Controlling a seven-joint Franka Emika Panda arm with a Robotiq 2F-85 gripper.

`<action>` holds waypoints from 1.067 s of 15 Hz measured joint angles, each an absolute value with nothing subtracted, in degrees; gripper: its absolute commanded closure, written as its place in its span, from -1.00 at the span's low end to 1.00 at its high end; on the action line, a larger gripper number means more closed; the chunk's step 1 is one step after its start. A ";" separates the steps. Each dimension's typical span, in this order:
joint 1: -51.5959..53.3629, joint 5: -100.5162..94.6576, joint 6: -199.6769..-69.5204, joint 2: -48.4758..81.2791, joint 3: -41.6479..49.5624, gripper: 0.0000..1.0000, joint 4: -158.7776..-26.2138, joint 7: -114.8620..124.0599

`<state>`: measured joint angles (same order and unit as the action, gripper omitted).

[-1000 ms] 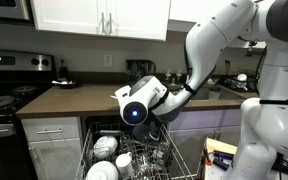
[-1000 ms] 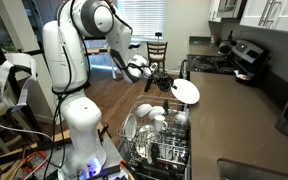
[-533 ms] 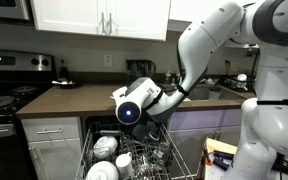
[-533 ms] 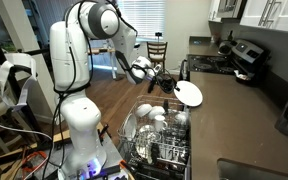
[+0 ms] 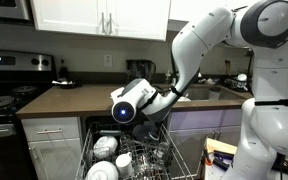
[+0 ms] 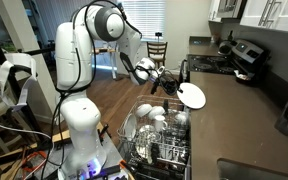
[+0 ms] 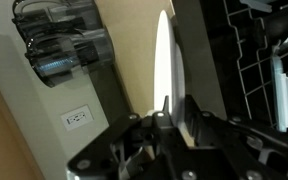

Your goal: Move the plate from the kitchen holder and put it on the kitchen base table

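Well, in an exterior view the arm's wrist hangs above the kitchen holder (image 5: 136, 160), which sits in front of the brown worktop (image 5: 74, 98); its load is hidden from here. In an exterior view the gripper (image 6: 176, 90) pinches the white plate (image 6: 192, 96) above the holder's far corner. From the wrist, the plate stands edge-on between the fingers (image 7: 196, 118); the dark appliance (image 7: 64, 45) beyond is blurred, with nothing readable.

In an exterior view, cam faces countertop (image 5: 79, 98) head-on, mid-range; in an exterior view, cam looks lengthwise along countertop (image 6: 234, 120). In both exterior views, dishwasher rack (image 5: 154, 165) (image 6: 159, 150) at 6 o'clock. Wrist cam v. close, plate (image 7: 162, 60) edge-on at 12.
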<state>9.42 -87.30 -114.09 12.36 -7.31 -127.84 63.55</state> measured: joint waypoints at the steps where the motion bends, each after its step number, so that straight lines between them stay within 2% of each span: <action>1: 9.18 -87.29 -114.10 12.75 -7.30 0.89 -127.45 63.55; 16: 7.49 -87.22 -114.15 15.91 -6.22 0.89 -123.66 63.42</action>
<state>7.49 -87.22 -114.15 15.91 -6.22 -123.66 63.42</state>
